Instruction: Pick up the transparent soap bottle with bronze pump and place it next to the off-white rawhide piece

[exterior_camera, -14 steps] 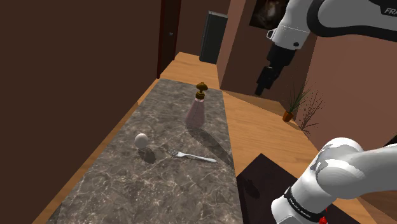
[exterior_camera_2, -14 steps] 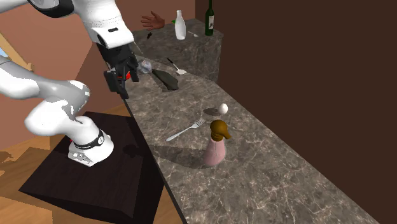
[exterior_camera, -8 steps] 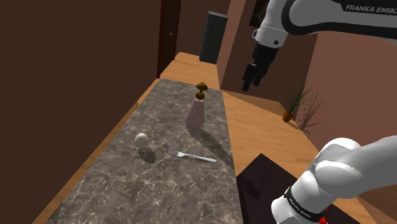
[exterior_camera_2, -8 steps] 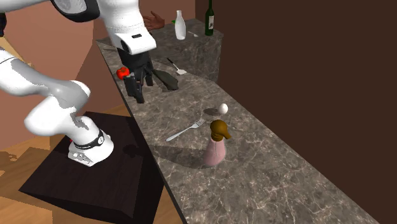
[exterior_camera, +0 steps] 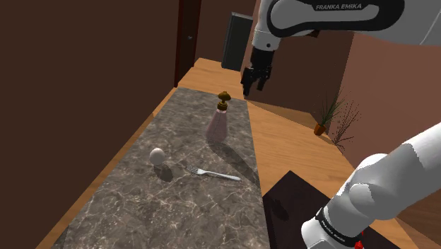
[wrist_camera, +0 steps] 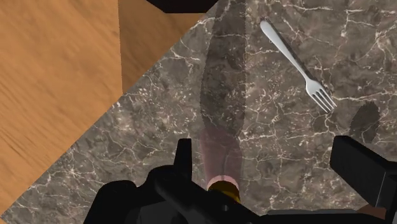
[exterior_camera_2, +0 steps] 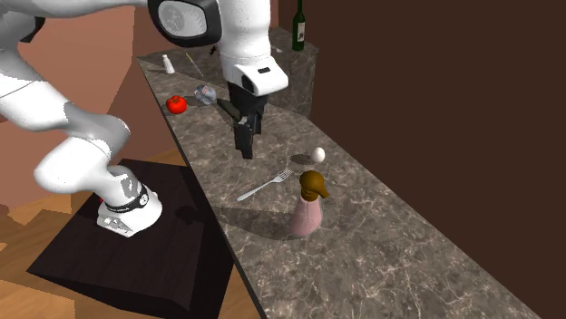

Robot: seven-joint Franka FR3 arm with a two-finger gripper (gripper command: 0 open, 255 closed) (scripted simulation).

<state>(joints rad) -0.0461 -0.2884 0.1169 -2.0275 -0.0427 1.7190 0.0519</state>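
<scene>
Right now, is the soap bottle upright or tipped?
Upright: the soap bottle stands on its wide base on the counter, bronze pump on top.

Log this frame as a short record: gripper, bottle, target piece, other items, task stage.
gripper: open, in the air above the counter, holding nothing
soap bottle: upright on the counter, pinkish, see-through, untouched
pump: bronze, on top of the bottle
white piece: on the counter, apart from the bottle
fork: lying flat near the white piece
task stage: bottle not yet grasped
</scene>
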